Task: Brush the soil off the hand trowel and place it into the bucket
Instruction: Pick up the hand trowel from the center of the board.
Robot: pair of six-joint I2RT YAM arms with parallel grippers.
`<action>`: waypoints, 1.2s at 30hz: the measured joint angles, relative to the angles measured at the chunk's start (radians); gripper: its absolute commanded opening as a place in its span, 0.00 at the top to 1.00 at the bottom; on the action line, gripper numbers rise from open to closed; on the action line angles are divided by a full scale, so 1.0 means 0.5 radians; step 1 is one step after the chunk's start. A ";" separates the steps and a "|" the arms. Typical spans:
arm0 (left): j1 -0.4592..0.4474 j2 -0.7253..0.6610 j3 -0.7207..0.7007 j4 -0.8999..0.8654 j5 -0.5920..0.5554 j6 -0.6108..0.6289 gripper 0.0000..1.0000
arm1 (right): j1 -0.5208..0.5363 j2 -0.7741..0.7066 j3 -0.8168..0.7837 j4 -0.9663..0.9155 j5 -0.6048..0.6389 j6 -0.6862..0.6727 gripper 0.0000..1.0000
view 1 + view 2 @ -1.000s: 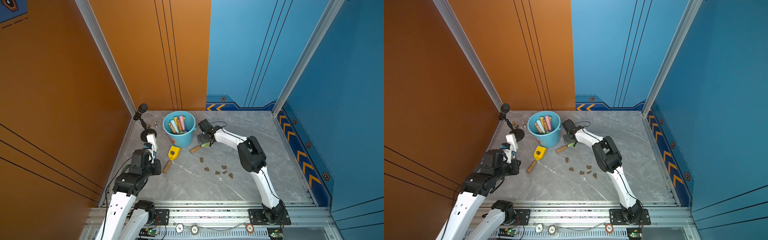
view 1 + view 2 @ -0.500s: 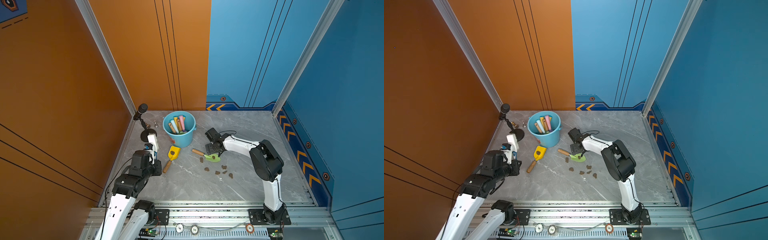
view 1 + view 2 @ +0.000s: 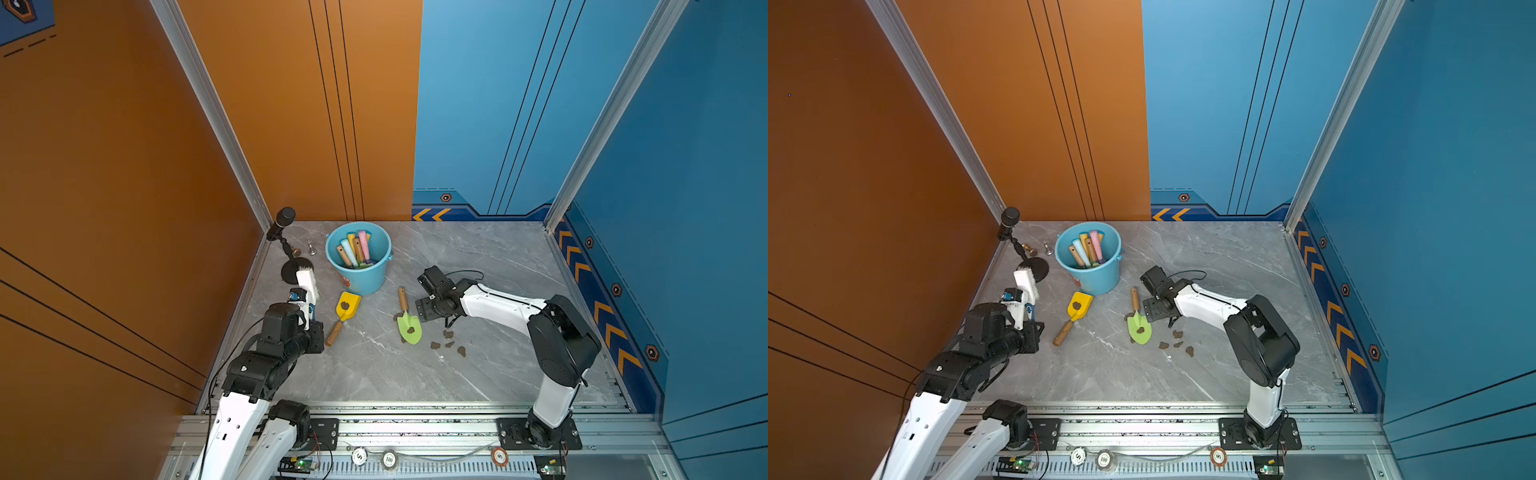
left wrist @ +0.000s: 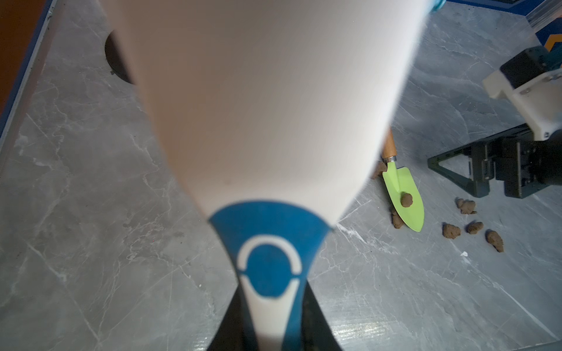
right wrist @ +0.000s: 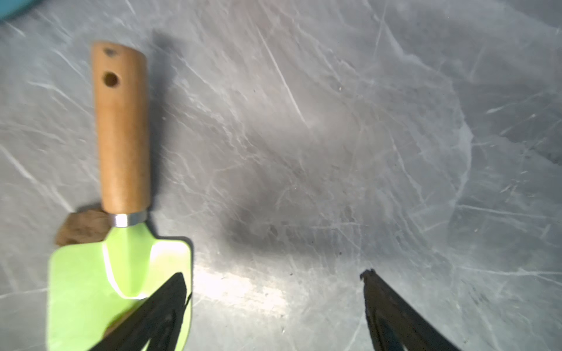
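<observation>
Although several tools (image 3: 356, 249) stand in the bucket (image 3: 365, 280), the green trowel (image 3: 405, 322) and yellow trowel (image 3: 351, 300) are seen lying near it on the worktop (image 3: 374, 374), soil (image 4: 406, 199) on each blade, so both are judged unbrushed. The brush (image 3: 307, 280) is clenched in the left claw (image 3: 306, 307); the right claw (image 5: 273, 275) is spread, empty, beside the green trowel. The yellow trowel is shown only in both top views.

One bucket (image 3: 365, 278), one brush (image 3: 307, 280), one green trowel (image 3: 405, 322), one yellow trowel (image 3: 352, 299), eight soil lumps (image 3: 461, 351).
</observation>
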State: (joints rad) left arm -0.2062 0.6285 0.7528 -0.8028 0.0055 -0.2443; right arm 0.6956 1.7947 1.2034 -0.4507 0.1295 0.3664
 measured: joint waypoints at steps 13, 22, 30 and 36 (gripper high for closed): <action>-0.009 -0.001 0.000 0.000 -0.005 0.000 1.00 | 0.059 0.211 0.317 0.380 -0.475 -0.119 0.31; -0.009 -0.001 0.000 0.000 -0.006 0.000 1.00 | -0.099 0.545 0.542 0.352 -0.607 -0.168 0.37; -0.009 0.002 0.000 0.000 -0.006 -0.001 1.00 | -0.110 0.691 0.637 0.340 -0.720 -0.225 0.46; -0.009 0.007 0.000 0.000 -0.006 0.000 1.00 | -0.150 0.748 0.671 0.345 -0.797 -0.232 0.49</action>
State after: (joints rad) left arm -0.2108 0.6319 0.7528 -0.8028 0.0025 -0.2443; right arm 0.6209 2.1685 1.5387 -0.2783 -0.2687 0.2504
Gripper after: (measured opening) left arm 0.220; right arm 0.517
